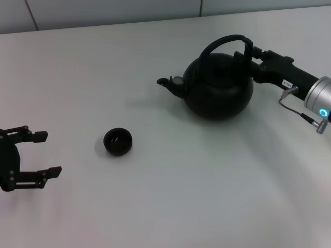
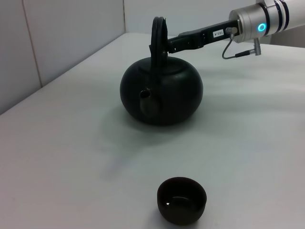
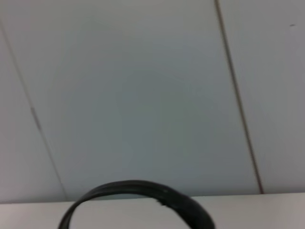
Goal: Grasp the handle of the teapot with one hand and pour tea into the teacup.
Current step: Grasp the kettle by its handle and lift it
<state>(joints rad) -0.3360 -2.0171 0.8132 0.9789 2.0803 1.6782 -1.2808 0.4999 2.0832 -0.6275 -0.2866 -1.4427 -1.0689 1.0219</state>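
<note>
The right tool is at the handle of the teapot; whether it has clamped cannot be told. The teapot rests on the surface, spout facing the teacup, well apart. The left tool sits parked near the edge, fingers apart. Current step: securing the handle. Next: lift, carry toward the teacup, tilt.

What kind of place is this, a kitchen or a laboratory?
Probably a laboratory test bench: a plain white table with only a teapot and a teacup, pale panelled walls behind, nothing of a kitchen.
</note>
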